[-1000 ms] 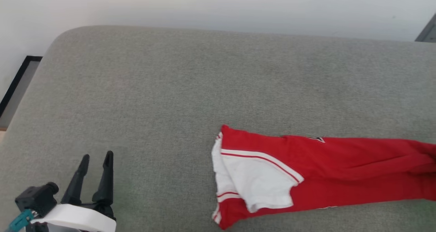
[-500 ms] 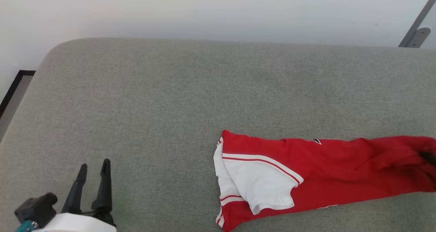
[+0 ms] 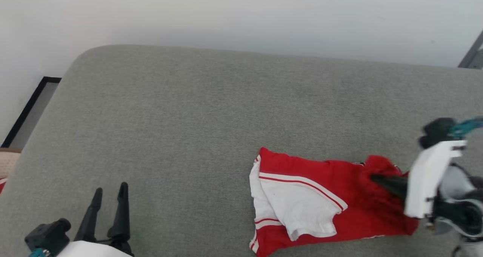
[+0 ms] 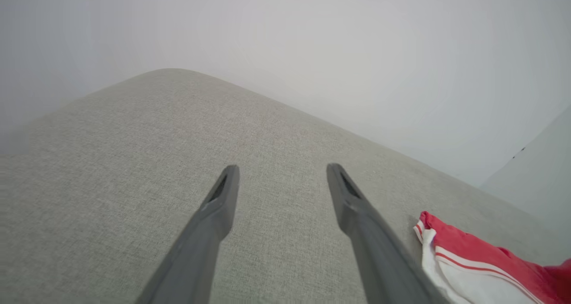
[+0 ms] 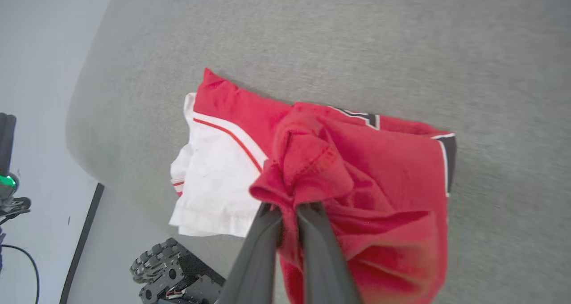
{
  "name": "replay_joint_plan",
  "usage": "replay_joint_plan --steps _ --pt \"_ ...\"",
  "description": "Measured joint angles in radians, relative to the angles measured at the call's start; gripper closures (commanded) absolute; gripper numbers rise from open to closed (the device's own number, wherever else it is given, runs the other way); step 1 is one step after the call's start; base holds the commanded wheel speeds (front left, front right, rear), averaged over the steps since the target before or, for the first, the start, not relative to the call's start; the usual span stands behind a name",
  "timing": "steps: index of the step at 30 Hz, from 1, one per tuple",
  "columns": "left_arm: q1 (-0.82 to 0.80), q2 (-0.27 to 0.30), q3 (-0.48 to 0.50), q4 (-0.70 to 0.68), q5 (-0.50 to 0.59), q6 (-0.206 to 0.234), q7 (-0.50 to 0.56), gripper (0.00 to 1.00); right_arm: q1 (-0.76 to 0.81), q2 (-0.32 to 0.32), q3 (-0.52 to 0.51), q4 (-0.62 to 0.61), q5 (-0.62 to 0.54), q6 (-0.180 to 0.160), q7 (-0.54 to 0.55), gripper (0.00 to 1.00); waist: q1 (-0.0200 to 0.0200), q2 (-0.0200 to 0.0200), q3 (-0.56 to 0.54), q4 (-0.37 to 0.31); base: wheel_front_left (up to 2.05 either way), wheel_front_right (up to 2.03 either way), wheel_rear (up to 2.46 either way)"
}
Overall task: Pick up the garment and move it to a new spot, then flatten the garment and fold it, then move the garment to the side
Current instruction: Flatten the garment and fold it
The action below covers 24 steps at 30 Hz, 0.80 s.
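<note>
The garment [image 3: 320, 196], a red shirt with a white sleeve and striped trim, lies on the grey cushion [image 3: 188, 117] right of centre near the front edge. My right gripper [image 3: 373, 178] is shut on a bunched red fold at its right end, lifted over the rest of the cloth. In the right wrist view the fingers [image 5: 290, 208] pinch that fold of the garment [image 5: 379, 170], with black lettering showing at its far edge. My left gripper [image 3: 110, 189] stands open over bare cushion at the lower left, well apart from the shirt. The left wrist view shows its spread fingers [image 4: 282, 170] and the garment [image 4: 468, 268] at the lower right.
A white wall [image 3: 241, 15] runs behind the cushion. Past the cushion's rounded left end lies a dark-framed strip of floor [image 3: 30, 110]. A grey metal bar [image 3: 471, 57] stands at the upper right. A dark part of the robot's base [image 5: 174, 272] shows below the cushion's front edge.
My right gripper has come into the head view, drawing the garment's right end leftward so the shirt looks shorter and bunched. The camera has shifted. The left gripper has stayed open in place.
</note>
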<state>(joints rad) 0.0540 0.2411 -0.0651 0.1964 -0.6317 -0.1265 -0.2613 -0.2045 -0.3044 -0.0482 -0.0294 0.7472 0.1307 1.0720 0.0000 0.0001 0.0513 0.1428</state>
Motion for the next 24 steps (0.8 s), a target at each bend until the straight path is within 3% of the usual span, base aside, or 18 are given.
replay_joint_plan --steps 12,13,15,16,17,24 --pt "-0.012 0.013 -0.055 0.024 -0.03 -0.001 0.0 0.0 -0.067 0.072 0.219 0.161 -0.01 0.0 -0.099 1.0 0.0 0.0 -0.013 0.11 0.0 0.0 0.0" --pt "-0.014 0.015 -0.058 0.026 -0.03 -0.001 0.0 0.0 -0.072 0.069 0.234 0.177 -0.014 0.0 -0.109 0.92 0.0 0.0 -0.013 0.118 0.0 0.0 0.0" --pt "-0.015 0.016 -0.061 0.028 -0.036 -0.001 0.0 0.0 -0.082 0.063 0.253 0.208 -0.027 0.0 -0.13 0.57 0.0 0.0 -0.014 0.132 0.0 0.0 0.0" --pt "-0.015 0.017 -0.061 0.03 -0.038 -0.001 0.0 0.0 -0.089 0.059 0.267 0.222 -0.029 0.0 -0.14 0.2 0.0 0.0 -0.014 0.138 0.0 0.0 0.0" --pt "-0.015 0.018 -0.062 0.032 -0.038 -0.001 0.0 0.0 -0.094 0.058 0.276 0.231 -0.028 0.0 -0.15 0.0 0.0 0.0 -0.014 0.141 0.0 0.0 0.0" --pt "-0.009 0.023 -0.032 0.031 -0.048 -0.001 0.0 0.0 -0.121 0.033 0.32 0.214 0.006 0.0 -0.182 0.0 0.0 0.0 -0.02 0.121 0.0 0.0 0.0"
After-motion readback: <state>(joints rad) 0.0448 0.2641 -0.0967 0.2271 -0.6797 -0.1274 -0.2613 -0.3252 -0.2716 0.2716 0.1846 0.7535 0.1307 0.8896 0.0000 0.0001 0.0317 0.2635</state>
